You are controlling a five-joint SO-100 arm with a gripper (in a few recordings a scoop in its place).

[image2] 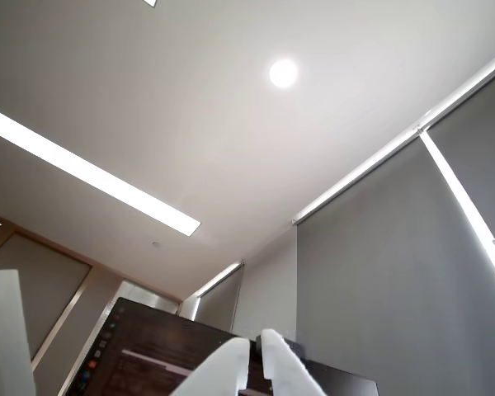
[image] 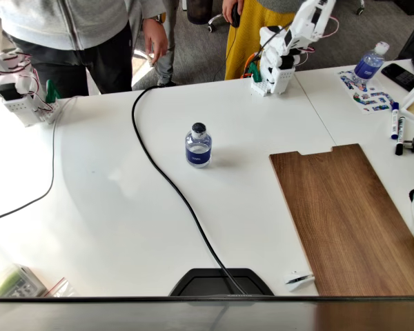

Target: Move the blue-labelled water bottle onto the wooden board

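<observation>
The blue-labelled water bottle [image: 199,145] stands upright on the white table [image: 110,200], alone near the middle in the fixed view, well apart from the wooden board [image: 345,221], which lies flat to its right with the notch in its far short edge; the arm [image: 290,41] is folded up at the far edge of the table, nowhere near either; in the wrist view the gripper [image2: 256,363] points up at the ceiling, its two white fingers [image2: 223,371] nearly together with only a thin gap and nothing between them, so it is closed on nothing. Nothing of the task looks begun, and the risks lie in the reach ahead; the bottle is small, squat and probably light, so a jaw that arrives off-centre could knock it over or send it rolling; the clear, smooth plastic may slip or buckle under a hard squeeze. A black cable [image: 165,179] runs across the table just left of the bottle and could snag a low sweep. A second blue-labelled bottle with a white cap [image: 368,63] stands at the far right and could be mistaken for the target; setting down on the board's edge could tip the load.
</observation>
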